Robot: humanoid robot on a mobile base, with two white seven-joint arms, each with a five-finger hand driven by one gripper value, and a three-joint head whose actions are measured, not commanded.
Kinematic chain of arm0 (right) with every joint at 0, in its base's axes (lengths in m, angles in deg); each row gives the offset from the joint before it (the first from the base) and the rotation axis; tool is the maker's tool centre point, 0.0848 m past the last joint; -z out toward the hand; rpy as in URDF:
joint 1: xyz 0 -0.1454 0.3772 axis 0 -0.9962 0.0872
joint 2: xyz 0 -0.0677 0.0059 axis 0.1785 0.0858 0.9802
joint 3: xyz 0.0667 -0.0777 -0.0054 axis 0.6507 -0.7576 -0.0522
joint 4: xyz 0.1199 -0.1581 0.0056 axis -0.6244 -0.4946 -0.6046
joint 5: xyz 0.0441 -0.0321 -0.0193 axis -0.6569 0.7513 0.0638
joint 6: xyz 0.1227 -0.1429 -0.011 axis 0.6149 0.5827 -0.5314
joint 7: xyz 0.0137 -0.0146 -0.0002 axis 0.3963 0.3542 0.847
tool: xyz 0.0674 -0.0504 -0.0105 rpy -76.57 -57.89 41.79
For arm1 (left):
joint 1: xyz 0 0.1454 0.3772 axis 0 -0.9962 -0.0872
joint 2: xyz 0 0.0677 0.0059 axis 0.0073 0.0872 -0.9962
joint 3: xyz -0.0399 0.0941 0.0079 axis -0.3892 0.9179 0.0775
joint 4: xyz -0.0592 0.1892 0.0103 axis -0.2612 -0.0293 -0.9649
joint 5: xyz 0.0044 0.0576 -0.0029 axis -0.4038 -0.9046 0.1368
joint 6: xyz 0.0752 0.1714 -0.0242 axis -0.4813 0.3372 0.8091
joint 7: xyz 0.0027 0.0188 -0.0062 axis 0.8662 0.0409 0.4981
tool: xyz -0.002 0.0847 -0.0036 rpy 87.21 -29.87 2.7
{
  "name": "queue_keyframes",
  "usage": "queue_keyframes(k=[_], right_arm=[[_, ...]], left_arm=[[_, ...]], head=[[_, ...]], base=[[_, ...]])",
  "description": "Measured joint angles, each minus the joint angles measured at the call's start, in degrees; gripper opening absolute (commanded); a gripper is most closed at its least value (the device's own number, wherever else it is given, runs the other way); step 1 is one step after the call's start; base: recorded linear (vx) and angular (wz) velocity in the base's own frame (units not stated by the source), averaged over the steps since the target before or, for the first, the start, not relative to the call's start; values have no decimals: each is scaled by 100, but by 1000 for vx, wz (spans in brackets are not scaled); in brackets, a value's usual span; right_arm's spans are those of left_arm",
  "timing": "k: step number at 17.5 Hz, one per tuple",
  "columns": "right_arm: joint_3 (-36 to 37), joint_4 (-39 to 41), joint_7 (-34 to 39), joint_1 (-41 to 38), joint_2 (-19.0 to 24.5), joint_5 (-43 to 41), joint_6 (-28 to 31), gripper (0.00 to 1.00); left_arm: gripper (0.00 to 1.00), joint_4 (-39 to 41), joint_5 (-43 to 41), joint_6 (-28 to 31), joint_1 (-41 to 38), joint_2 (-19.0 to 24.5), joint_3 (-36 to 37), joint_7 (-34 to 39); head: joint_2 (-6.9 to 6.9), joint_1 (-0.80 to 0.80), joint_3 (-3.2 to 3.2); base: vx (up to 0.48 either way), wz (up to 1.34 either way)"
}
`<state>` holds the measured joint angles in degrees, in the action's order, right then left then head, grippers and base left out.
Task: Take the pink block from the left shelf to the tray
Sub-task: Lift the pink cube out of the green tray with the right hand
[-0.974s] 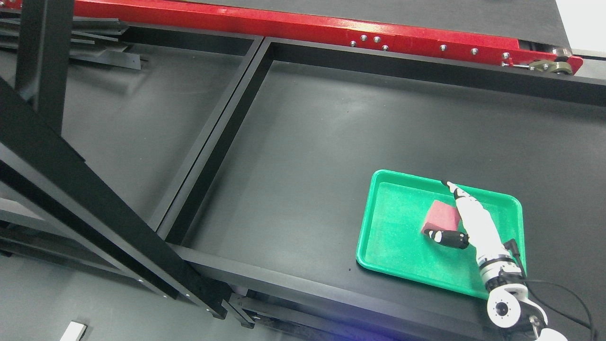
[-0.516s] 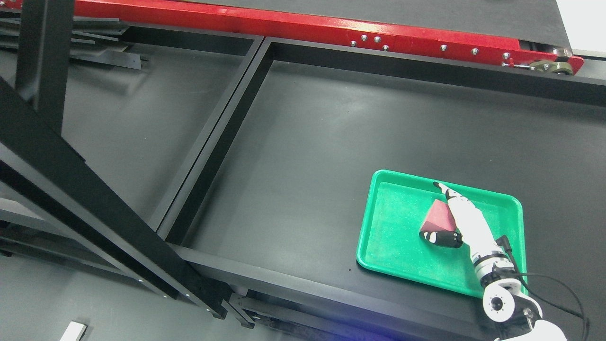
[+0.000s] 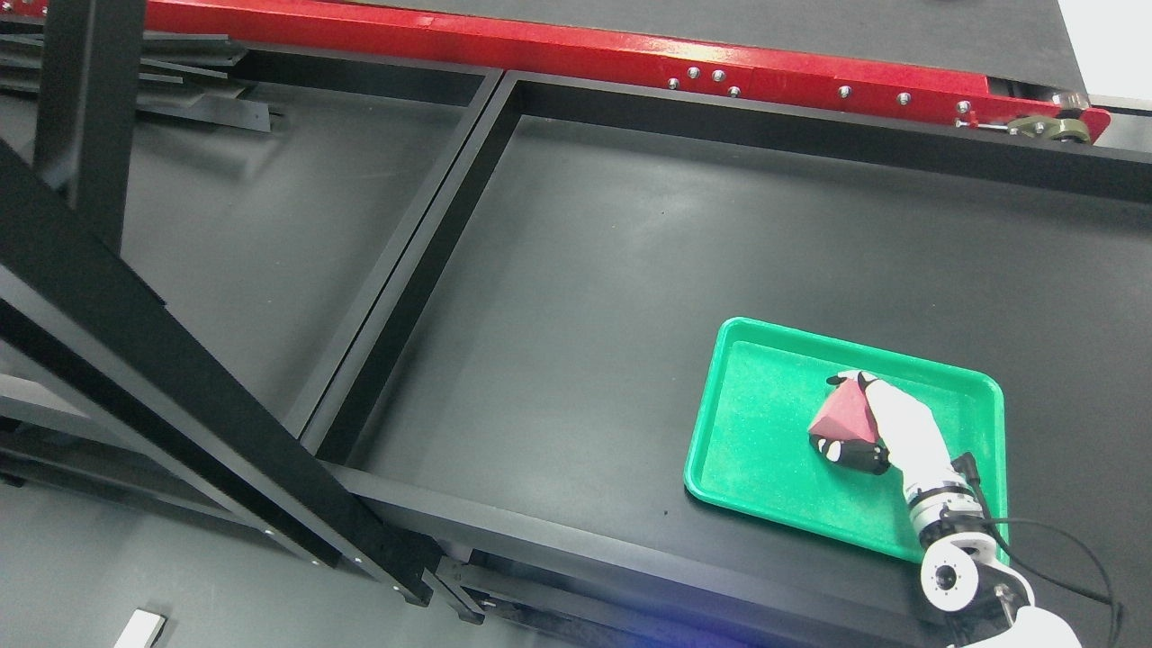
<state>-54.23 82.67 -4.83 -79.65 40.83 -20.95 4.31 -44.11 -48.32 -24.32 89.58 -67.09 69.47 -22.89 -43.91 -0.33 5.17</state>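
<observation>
The pink block (image 3: 846, 418) is inside the green tray (image 3: 756, 423), at the lower right of the black table. It stands tilted, one corner pointing up. My right hand (image 3: 832, 412) reaches in from the bottom right, and its white fingers curl over the block's top and right side. The black thumb (image 3: 841, 450) presses under the block's lower edge. The hand is shut on the block. Whether the block still touches the tray floor I cannot tell. The left arm is out of the picture.
A black divider bar (image 3: 405, 261) splits the table into a left and a right bay. A red beam (image 3: 540, 45) runs along the far edge. A thick black diagonal post (image 3: 180, 405) crosses the left foreground. A black cable (image 3: 1062, 531) loops by my right wrist.
The right hand's fingers, stretched out straight a second ago, have curled around the pink block, and the block has tipped up. The tray has shifted slightly.
</observation>
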Motion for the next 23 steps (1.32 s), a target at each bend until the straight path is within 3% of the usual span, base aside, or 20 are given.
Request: queue_keyframes(k=[4,9,16,23], right_arm=[[-5,-45,19,2,-27,-37,-86,2],[59,-44,-134,-21,-36,-82,-712,2],[344,317,-1263,-158,78,-116,-1795,2],[728,750,-2105,-348,269,-176,-2051,2]], left_arm=[[100,0,0,-4,0,0,0,0],[100,0,0,-4,0,0,0,0],[100,0,0,-5,0,0,0,0],[100,0,0,-5,0,0,0,0]], head=[[0,0,0],[0,0,0],[0,0,0],[0,0,0]], base=[[0,0],[0,-9],[0,3],[0,0]])
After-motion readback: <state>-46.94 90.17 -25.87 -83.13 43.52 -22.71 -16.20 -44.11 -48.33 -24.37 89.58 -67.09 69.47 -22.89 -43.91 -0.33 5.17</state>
